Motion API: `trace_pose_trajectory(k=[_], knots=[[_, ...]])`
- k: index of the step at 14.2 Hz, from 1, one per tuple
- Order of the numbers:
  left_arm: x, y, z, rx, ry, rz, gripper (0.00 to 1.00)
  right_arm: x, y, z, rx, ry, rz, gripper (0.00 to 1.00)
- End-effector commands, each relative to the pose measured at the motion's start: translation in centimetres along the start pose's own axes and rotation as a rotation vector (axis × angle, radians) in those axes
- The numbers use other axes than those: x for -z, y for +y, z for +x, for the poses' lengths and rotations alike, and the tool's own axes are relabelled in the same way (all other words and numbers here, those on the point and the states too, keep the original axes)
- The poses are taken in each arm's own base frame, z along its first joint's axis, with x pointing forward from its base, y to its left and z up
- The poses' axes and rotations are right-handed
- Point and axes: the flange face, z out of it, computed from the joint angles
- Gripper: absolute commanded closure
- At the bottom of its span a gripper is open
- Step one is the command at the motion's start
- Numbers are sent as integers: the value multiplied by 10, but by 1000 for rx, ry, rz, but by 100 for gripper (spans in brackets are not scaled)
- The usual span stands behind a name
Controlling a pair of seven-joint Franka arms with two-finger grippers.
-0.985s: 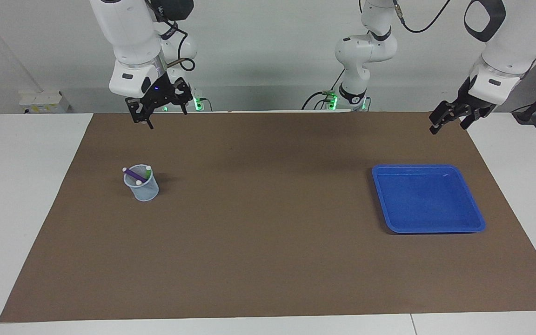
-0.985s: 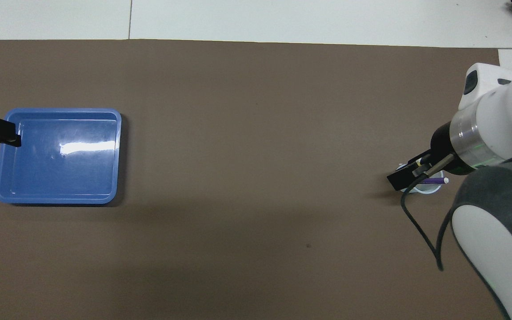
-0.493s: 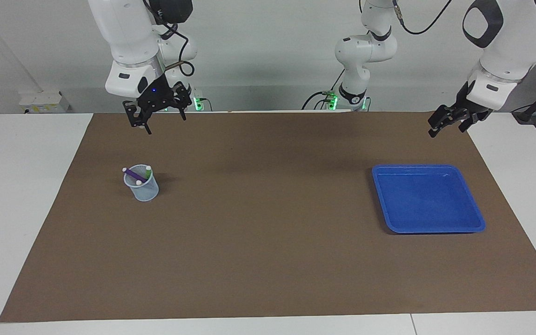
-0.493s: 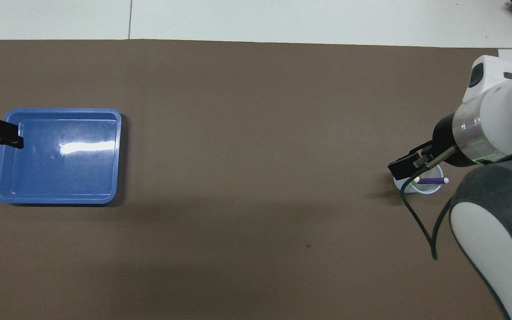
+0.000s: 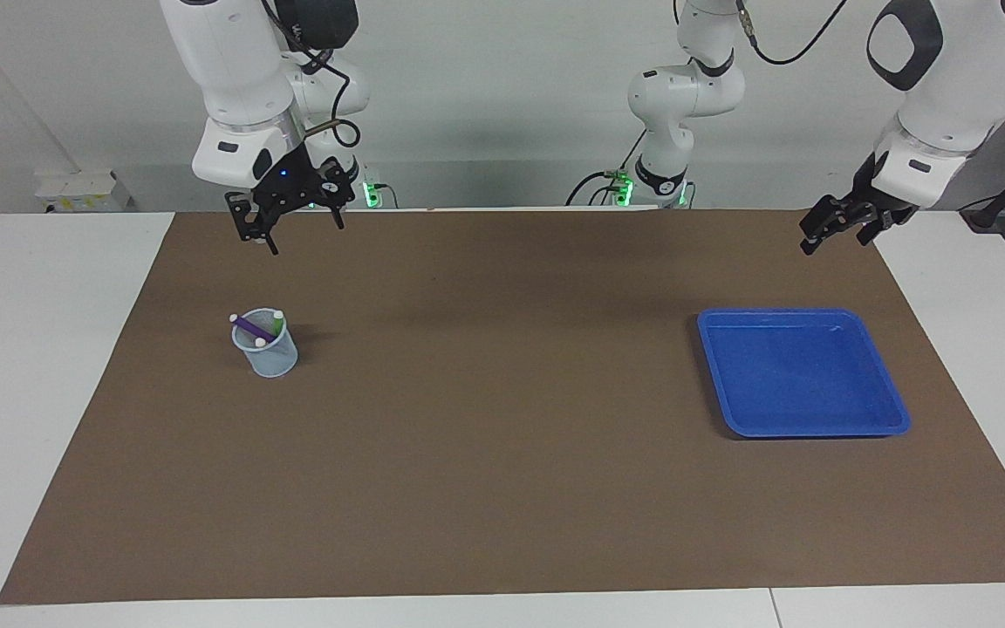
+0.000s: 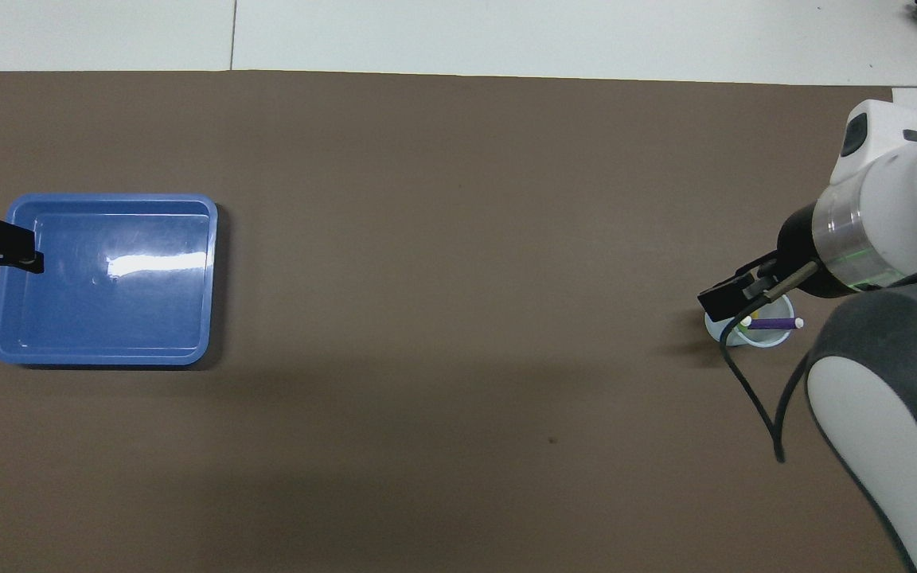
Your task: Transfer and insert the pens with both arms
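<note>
A pale mesh cup stands on the brown mat toward the right arm's end of the table. The purple pen lies slanted across its rim and the green pen stands in it. In the overhead view the cup shows the purple pen and the yellow pen's tip. My right gripper hangs open and empty in the air over the mat, on the robots' side of the cup; it also shows in the overhead view. My left gripper is open and empty, raised near the mat's corner.
An empty blue tray lies toward the left arm's end of the table, also in the overhead view, where the left gripper overlaps its edge. A smaller white arm with a green-lit base stands by the back wall.
My right gripper has shifted slightly away from the robots and uncovered more of the cup in the overhead view. My left gripper has drawn back slightly toward the robots.
</note>
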Motion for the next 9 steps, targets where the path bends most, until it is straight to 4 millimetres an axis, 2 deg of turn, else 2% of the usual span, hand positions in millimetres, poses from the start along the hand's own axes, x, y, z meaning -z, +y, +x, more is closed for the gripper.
trace_pose_trajectory(k=[1, 9], knots=[[1, -2, -8, -15, -7, 17, 0, -1, 2, -4, -16, -7, -15, 0], [1, 4, -7, -22, 0, 17, 0, -1, 2, -4, -16, -9, -14, 0]])
